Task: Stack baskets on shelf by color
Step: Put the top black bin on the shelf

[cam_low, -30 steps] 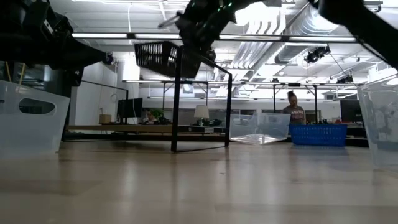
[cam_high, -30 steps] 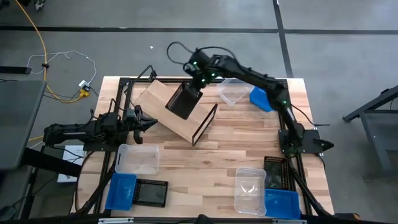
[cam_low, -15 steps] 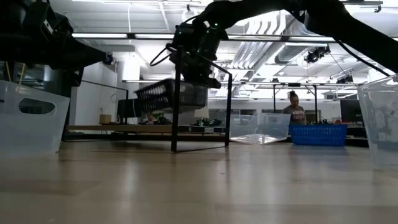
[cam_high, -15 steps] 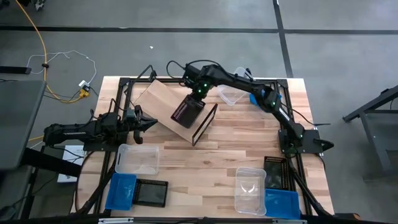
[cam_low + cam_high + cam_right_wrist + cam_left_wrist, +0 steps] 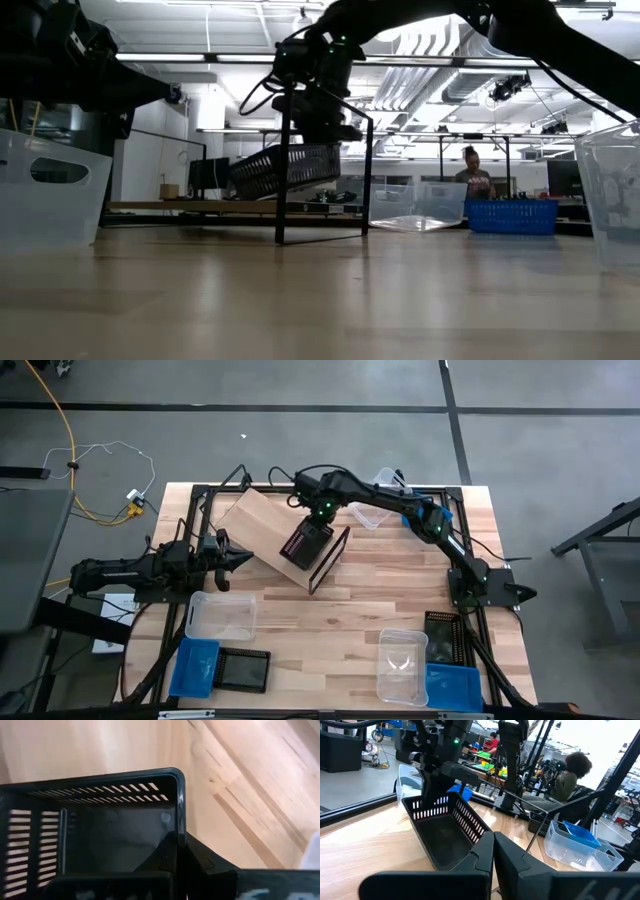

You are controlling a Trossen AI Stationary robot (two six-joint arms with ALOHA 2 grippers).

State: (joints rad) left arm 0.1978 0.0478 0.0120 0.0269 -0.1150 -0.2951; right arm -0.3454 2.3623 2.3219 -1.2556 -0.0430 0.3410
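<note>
The right gripper (image 5: 318, 520) is clamped on the rim of a black slatted basket (image 5: 306, 544), which is held over the shelf (image 5: 275, 525) at the far middle of the table (image 5: 350, 610). In the low view the basket (image 5: 285, 170) is seen tilted, one end lower than the other, clear of the tabletop. From above, its long axis is seen running obliquely, roughly crosswise to the shelf's slanted wooden top. Its opening is turned upward and nothing is seen inside it.

The left gripper (image 5: 232, 557) is parked at the table's left edge, jaws closed on nothing, pointing toward the shelf.

Other baskets are spread about the table: a clear one (image 5: 220, 614), a blue one (image 5: 194, 666) and a black one (image 5: 244, 669) at the near left; a clear one (image 5: 401, 665), a blue one (image 5: 452, 688) and a black one (image 5: 441, 636) at the near right; a clear one (image 5: 372, 512) and a blue one (image 5: 418, 520) at the far right. None is seen to hold anything.
</note>
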